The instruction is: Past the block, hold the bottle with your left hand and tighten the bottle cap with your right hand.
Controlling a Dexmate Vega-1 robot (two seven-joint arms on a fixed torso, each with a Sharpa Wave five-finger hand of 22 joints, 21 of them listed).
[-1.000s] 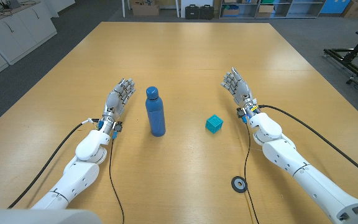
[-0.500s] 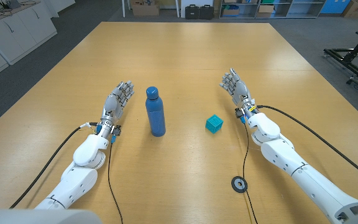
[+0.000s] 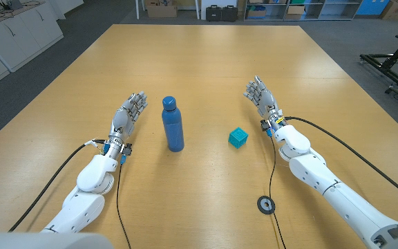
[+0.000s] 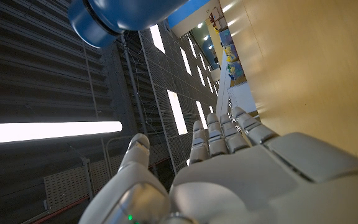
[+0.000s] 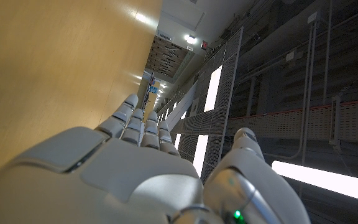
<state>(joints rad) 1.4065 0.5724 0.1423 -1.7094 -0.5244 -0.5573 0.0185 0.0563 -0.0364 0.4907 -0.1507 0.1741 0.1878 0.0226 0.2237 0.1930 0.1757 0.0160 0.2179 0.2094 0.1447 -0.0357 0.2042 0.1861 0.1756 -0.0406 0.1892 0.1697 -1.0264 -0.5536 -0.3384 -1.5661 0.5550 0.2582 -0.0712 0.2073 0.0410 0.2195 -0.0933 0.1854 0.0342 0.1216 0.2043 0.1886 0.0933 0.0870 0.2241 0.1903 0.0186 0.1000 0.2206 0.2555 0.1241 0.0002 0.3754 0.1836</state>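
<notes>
Upright blue bottle (image 3: pixel 173 124) between two empty hands

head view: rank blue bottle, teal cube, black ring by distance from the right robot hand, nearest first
From the right robot hand:
1. Small teal cube, just inboard of it, toward the robot.
2. Tall blue metal bottle, across the table beside the left robot hand.
3. Black ring, near the table's front edge.

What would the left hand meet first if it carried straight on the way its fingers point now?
Probably nothing: the left hand points up the table and a little toward the bottle, but its line looks to pass beside the bottle over bare table. Depth is hard to judge.
</notes>
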